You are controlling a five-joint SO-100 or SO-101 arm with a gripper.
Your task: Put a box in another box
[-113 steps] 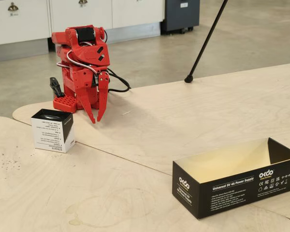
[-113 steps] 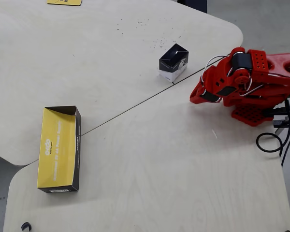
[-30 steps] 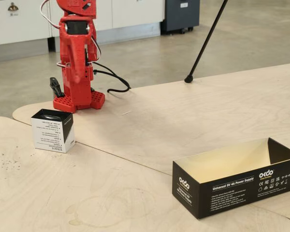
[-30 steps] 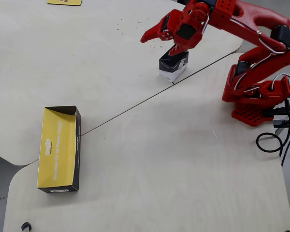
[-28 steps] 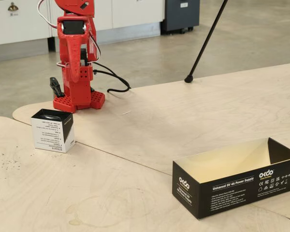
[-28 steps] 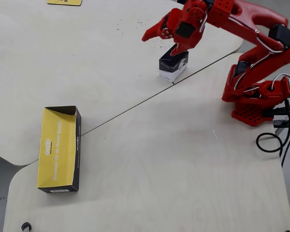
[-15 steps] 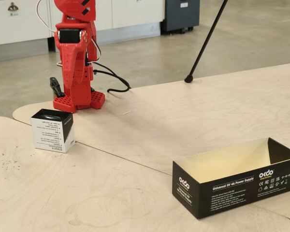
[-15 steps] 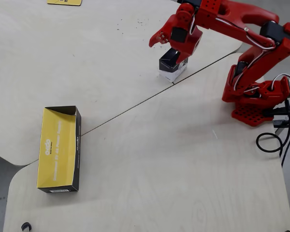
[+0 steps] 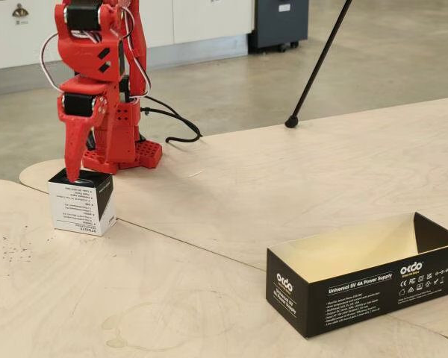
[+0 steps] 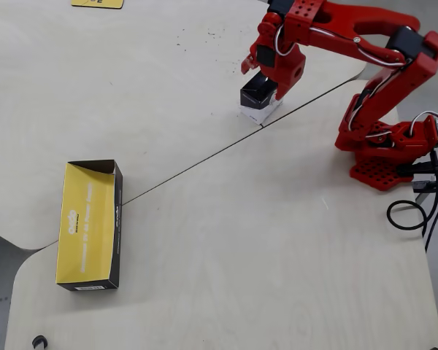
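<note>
Pale plywood tabletop (image 10: 226, 240), seam running diagonally; carrying small white cube box (image 9: 82, 201), long black OKdo box (image 9: 366, 287), red arm base (image 10: 387, 164).

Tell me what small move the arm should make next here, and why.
Probably lower a little further, then close. In the fixed view one finger tip is at the top edge of the small white box; the overhead view shows the gripper open over it, not clamping. The long OKdo box sits empty, far off across the table.
</note>
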